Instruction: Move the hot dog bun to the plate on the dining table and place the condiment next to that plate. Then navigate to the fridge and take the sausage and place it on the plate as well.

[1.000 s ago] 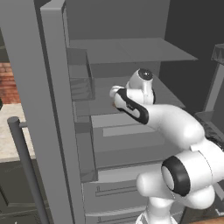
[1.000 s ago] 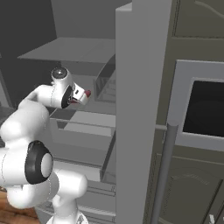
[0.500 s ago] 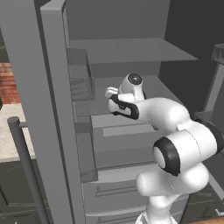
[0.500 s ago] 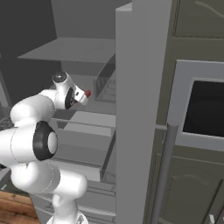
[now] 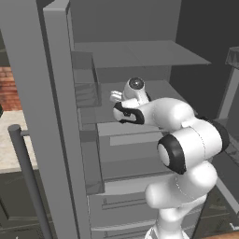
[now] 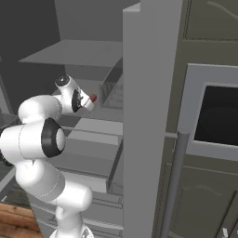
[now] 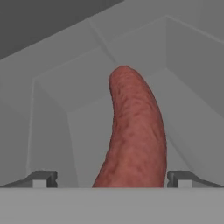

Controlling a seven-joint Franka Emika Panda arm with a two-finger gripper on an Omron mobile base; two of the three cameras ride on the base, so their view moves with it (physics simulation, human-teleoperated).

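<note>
Down at the bottom of the hand view the two dark fingertips [image 7: 43,178] sit wide apart with the sausage [image 7: 133,135] running up between them through the middle of the frame, so the jaws are fully spread and not clamped on anything yet. What's changed over the last second: the arm has reached further out and the gripper [image 5: 116,96] has pushed further toward the left of the left base view, deeper into the open fridge [image 5: 140,60], while the jaws stayed just as wide the whole time. My read is that this is the final approach for the sausage grab, so the fridge leg of the task is underway and the next thing needed is a close. In the right base view a reddish bit shows right at the gripper [image 6: 91,98], which I take to be the sausage end, but it's too small to be sure. Hard to tell: the near end of the sausage is cut off at the bottom of the hand view, so whether the fingertips already reach past it or are touching it is unclear. Exactly which shelf or bin it lies in is also murky, just grey walls around it.
</note>
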